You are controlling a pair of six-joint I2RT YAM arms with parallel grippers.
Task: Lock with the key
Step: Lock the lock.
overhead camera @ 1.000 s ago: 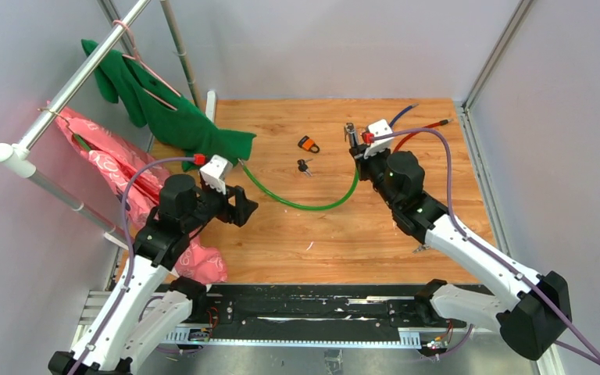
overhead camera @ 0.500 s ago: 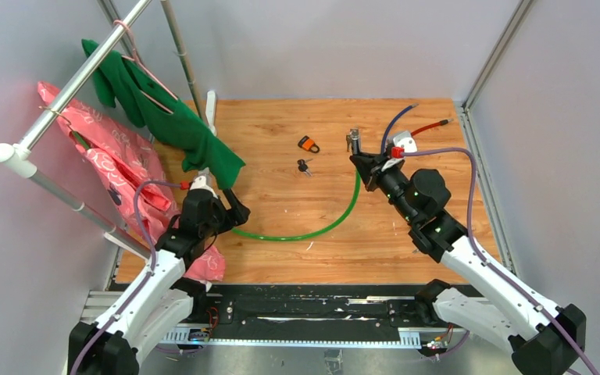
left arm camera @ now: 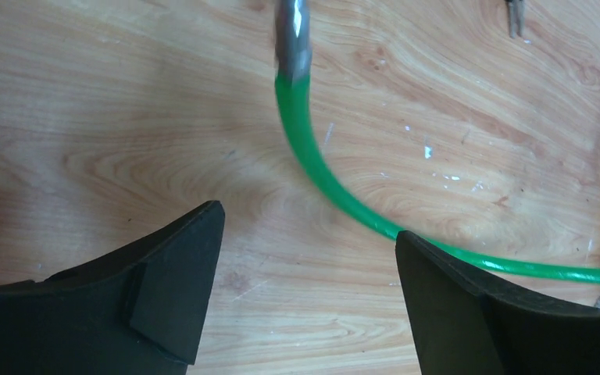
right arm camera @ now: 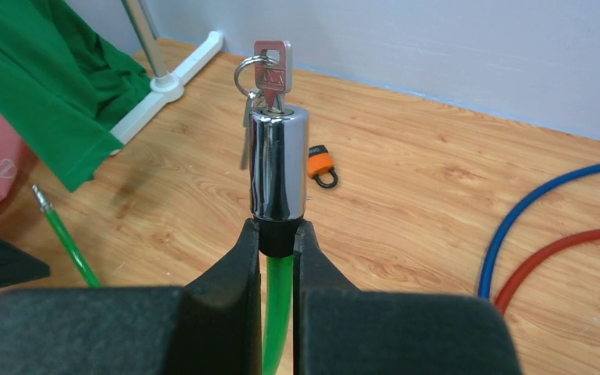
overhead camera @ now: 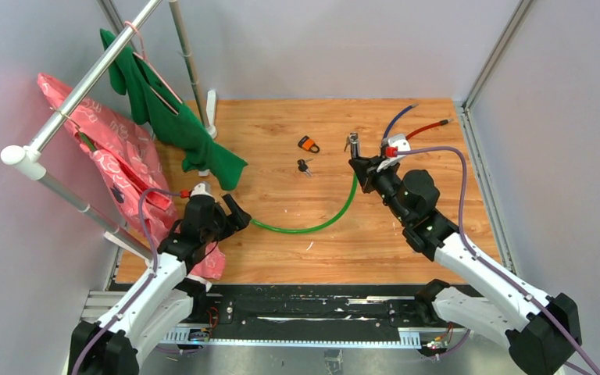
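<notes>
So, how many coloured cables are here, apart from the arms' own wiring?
3. The green cable curves across the middle, one end held in the right hand; the blue cable and the red cable lie together by the far right corner.

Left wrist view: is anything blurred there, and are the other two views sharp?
Left wrist: the metal tip of the green cable is smeared, while the wooden table is sharp. Right wrist: the chrome lock cylinder is crisp, with bright reflections. Top external: evenly lit and sharp, with soft shadows only.
</notes>
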